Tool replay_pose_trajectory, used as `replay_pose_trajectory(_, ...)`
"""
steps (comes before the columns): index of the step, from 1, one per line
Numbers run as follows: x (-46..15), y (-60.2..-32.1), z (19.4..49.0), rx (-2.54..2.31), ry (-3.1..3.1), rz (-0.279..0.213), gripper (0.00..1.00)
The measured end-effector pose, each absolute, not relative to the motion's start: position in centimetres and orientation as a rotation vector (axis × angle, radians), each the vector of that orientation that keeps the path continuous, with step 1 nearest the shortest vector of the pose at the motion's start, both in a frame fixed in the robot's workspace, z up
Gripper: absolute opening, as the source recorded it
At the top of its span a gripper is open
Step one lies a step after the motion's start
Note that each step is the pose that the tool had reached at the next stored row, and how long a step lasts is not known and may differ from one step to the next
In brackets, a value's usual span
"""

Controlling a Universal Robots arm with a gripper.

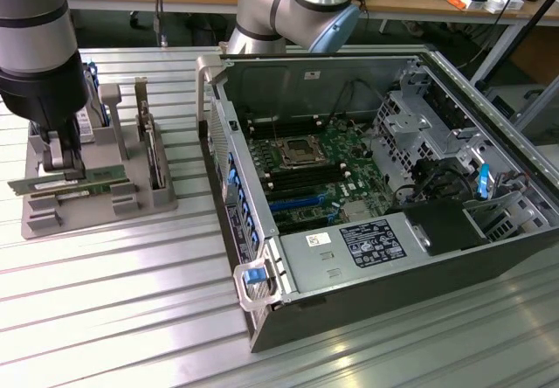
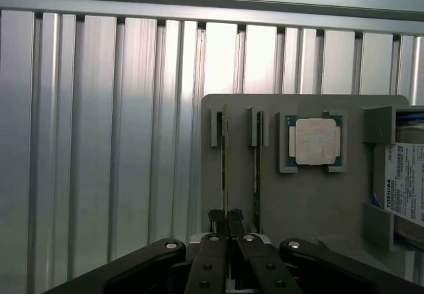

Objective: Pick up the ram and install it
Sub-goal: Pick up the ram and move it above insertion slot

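Green ram (image 2: 225,161) is clamped edge-on by the gripper (image 2: 226,216), jaws nearly closed, at the grey holder (image 2: 311,201).

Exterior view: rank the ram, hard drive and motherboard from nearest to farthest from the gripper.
1. The ram, clamped in the gripper, at the grey holder.
2. The hard drive, upright, just behind the gripper.
3. The motherboard, inside the open case, farthest away.
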State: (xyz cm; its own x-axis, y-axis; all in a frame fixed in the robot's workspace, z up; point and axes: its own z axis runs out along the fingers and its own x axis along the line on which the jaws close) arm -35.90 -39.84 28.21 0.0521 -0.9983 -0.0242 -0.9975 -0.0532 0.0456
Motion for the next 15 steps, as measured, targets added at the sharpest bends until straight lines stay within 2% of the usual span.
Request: replay_pose_trajectory(15,-35.9,-39.8,29.4,2.267,-2.150,-0.076,0.12)
